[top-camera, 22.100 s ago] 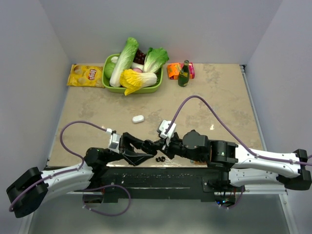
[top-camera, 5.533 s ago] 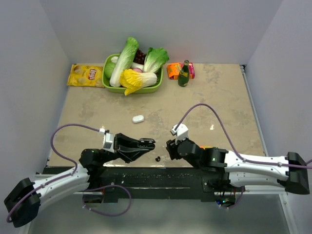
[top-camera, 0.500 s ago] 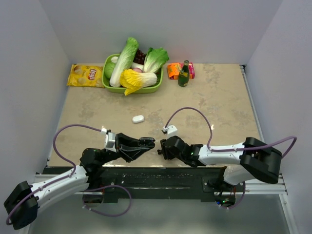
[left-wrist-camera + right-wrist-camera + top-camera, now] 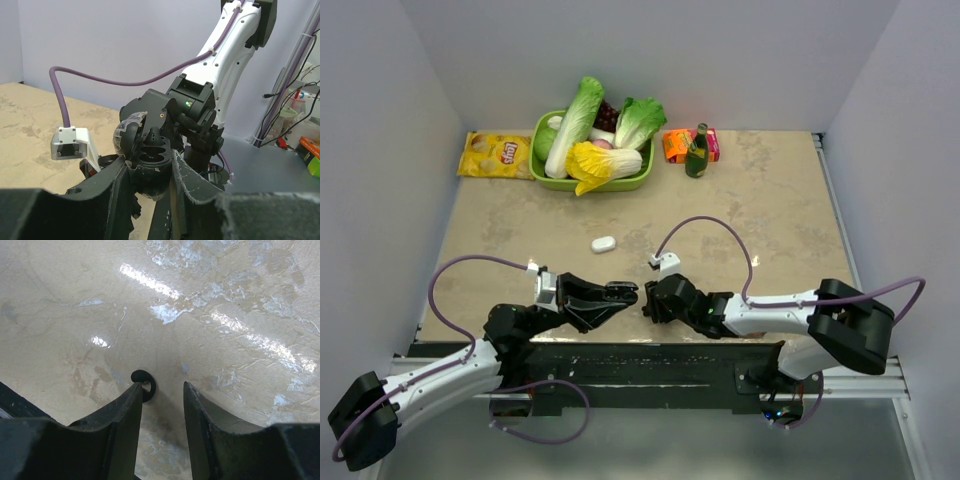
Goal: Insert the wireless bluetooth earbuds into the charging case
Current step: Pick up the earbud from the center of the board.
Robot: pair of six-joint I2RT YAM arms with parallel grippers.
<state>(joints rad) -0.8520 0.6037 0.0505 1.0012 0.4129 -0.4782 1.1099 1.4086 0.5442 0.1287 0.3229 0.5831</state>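
My left gripper [image 4: 618, 294] is shut on an open black charging case [image 4: 150, 162] and holds it above the table's near edge. Its lid [image 4: 127, 134] is tipped back, and one black earbud [image 4: 152, 136] stands in a slot. My right gripper [image 4: 648, 308] is low over the table, just right of the case, with its jaws open. In the right wrist view a black earbud [image 4: 145, 382] lies on the table, touching the tip of the left finger [image 4: 131, 405]; the gap at the gripper [image 4: 162, 387] is empty. No white earbuds show.
A small white case [image 4: 604, 243] lies on the table's middle. At the back stand a green basket [image 4: 638, 180] of vegetables, a yellow chip bag [image 4: 496, 155], a green bottle [image 4: 697, 152] and an orange packet [image 4: 676, 146]. Purple cables loop above both arms.
My right gripper has come down low over the table. The left gripper and the case have held still.
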